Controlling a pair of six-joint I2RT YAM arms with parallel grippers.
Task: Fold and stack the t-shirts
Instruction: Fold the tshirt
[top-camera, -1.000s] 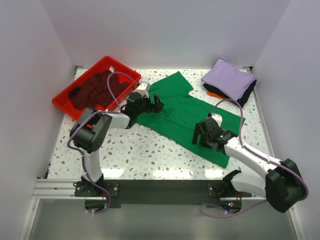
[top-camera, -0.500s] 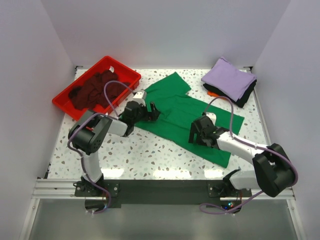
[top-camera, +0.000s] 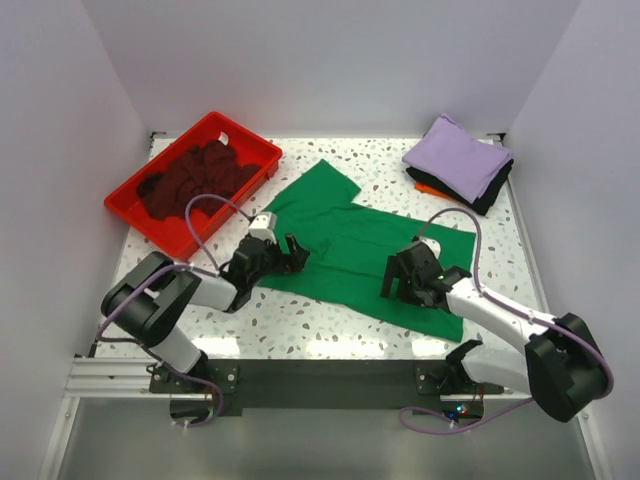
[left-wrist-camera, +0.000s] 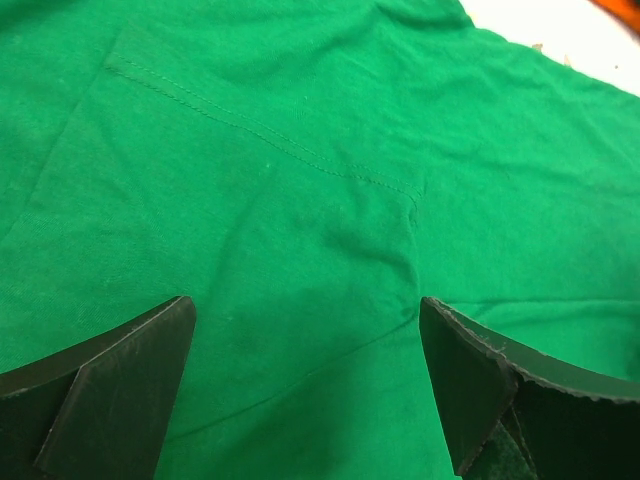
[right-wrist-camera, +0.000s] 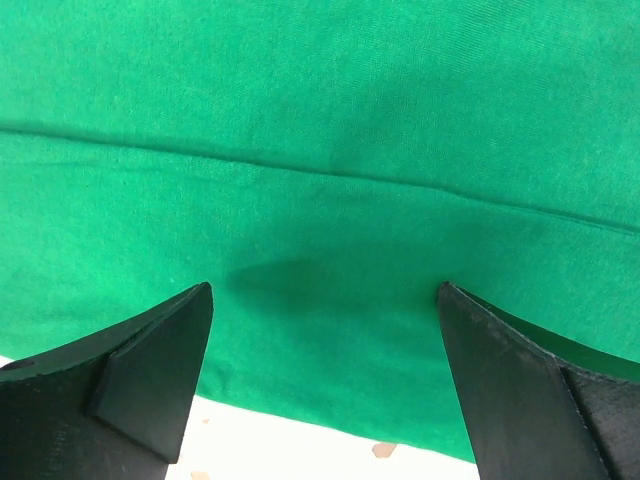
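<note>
1. Tools first: left tool (top-camera: 291, 252) is spread wide and holds nothing, low over a sleeve seam of the green shirt (top-camera: 345, 245). Right tool (top-camera: 402, 281) is equally wide and empty, near the shirt's near hem.
2. Green shirt lies spread out, fairly flat, mid-surface (top-camera: 300, 315), under both tools.
3. Step, as I judge it: the shirt is laid out and the first fold is not yet begun.
4. Next move likely calls for each tool to pinch an edge and carry it across. The thin cloth lies flat, so the fingers must catch the hem cleanly.
5. Count:
   - two tools
   - one tray (top-camera: 248, 133)
   - five shirts: one green, one maroon shirt (top-camera: 190, 175) crumpled in the tray, and a far-right stack of lavender shirt (top-camera: 458, 155), black shirt (top-camera: 495, 190) and a sliver of orange shirt (top-camera: 428, 188)
</note>
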